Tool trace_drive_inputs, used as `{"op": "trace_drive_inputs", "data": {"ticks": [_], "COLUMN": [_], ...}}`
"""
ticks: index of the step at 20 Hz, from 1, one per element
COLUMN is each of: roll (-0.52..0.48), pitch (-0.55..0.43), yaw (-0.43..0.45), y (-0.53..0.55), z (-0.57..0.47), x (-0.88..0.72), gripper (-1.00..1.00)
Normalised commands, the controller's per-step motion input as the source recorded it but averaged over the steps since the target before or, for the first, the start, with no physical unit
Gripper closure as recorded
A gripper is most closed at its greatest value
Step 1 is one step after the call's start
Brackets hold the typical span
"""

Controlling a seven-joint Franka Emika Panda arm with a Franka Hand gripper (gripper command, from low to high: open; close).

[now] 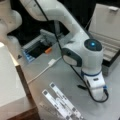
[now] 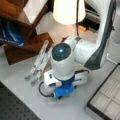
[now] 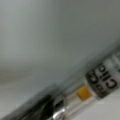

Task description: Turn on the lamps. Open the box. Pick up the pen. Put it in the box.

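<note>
While the gripper [image 1: 98,96] hangs low over the table [image 1: 62,72] just beside the white strips [image 1: 62,102], the pen [image 3: 75,98] slants across the lower part of the wrist view. Whether the jaws are closed on it I cannot tell. It looks light, stiff and smooth (apt to roll or slip), so the middle of the barrel seems the surest hold. The box [image 1: 110,60] stands open at a front view's right, and a lamp [image 2: 67,10] glows.

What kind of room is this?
Probably a robot lab: a white arm works low over a grey table, beside a lit lamp, an open box and white strips.
</note>
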Motion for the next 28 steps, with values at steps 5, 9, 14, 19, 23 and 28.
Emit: {"op": "trace_drive_inputs", "data": {"ticks": [5, 9, 14, 19, 23, 28], "roll": [-0.118, -0.138, -0.144, -0.145, -0.161, -0.163], "pitch": [-0.179, -0.152, -0.149, -0.130, -0.106, -0.090], "yaw": [0.124, 0.133, 0.139, 0.147, 0.153, 0.142], "y": [0.00, -0.02, -0.02, 0.00, 0.00, 0.00], "z": [-0.15, -0.13, -0.13, -0.12, -0.09, -0.05], "x": [-0.02, -0.06, -0.07, -0.11, -0.14, -0.19], "gripper": [1.00, 1.00, 1.00, 1.00, 1.00, 1.00]}}
